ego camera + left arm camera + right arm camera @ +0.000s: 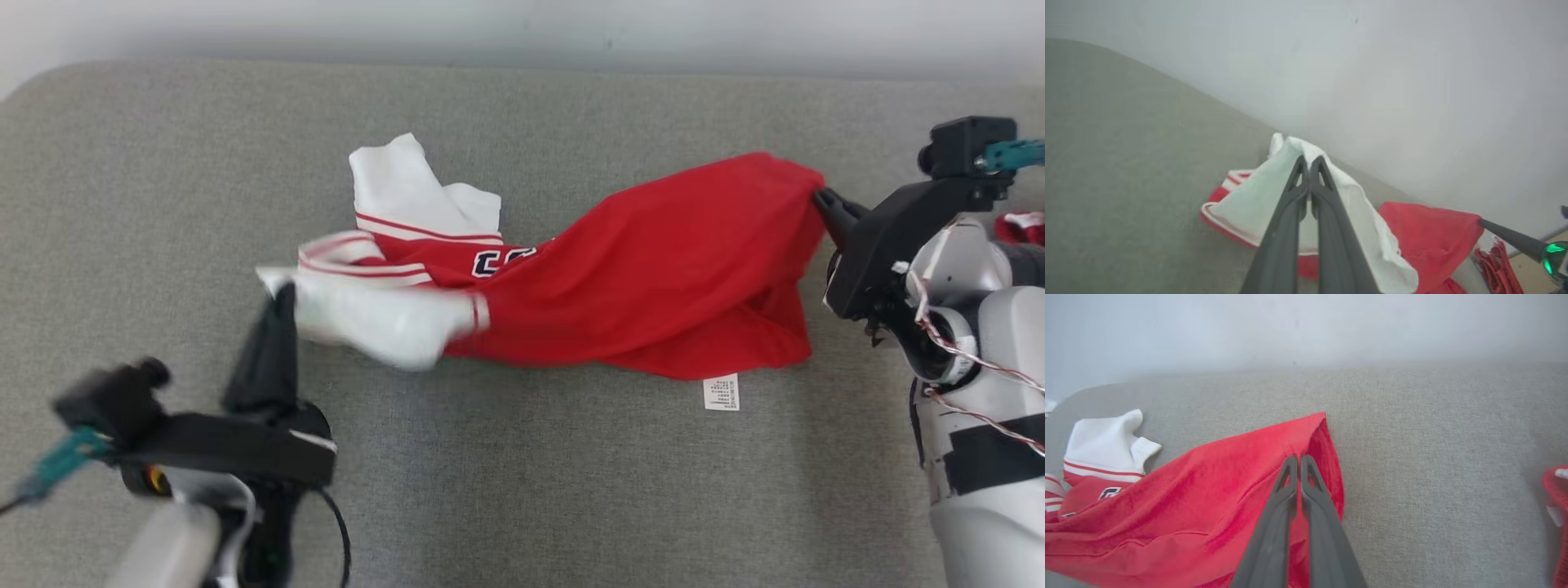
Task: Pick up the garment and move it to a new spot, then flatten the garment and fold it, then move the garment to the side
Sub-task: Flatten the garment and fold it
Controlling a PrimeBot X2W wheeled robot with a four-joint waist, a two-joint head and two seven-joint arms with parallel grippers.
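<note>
Left hand [283, 296] has its two dark fingers pressed together on the white end of the red and white sports jersey [653, 269]. The right hand [820, 198] is pinched shut in the same way on a corner of the red hem. In the left wrist view the white cloth drapes down either side of the closed fingers. In the right wrist view red fabric bunches under the tips.

The jersey is strung out between the two hands across the middle of the grey cloth-covered desk [163, 163]. Its red body sags in creases onto the desk, and the white end looks lifted and is blurred in the head view. A white care label [722, 392] pokes out of the hem toward the desk's near edge.

This is light, limp cloth with no stiffness, so it should follow any pull, wrinkle easily and drag on the desk's rough weave. Pinches at corners or seam edges, where the fabric is doubled, seem the surest holds. A grip on a single thin layer could slip.

A second red cloth item [1020, 227] lies at the desk's right end, beyond the right hand. A pale wall [490, 33] stands behind the desk's far edge.
</note>
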